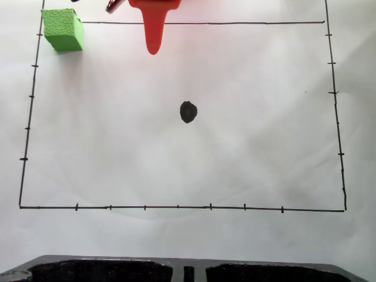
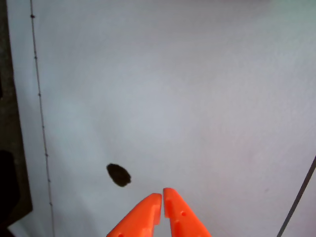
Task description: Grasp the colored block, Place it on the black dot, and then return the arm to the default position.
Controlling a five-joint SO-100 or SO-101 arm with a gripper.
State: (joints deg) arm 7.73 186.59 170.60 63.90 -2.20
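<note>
Green block (image 1: 62,29) sat in your paper's top-left corner, well apart from the dot (image 1: 188,111). Your gripper (image 2: 162,194) was closed, holding nothing.

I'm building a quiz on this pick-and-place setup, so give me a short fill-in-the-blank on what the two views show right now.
1. In the fixed view the colored block sits in the top ____ corner of the drawn rectangle.
2. The black dot has ____ resting on it.
3. In the wrist view the gripper has its fingertips almost ____.
4. The block's colour is ____.

Missing words: left; nothing; touching; green
</note>
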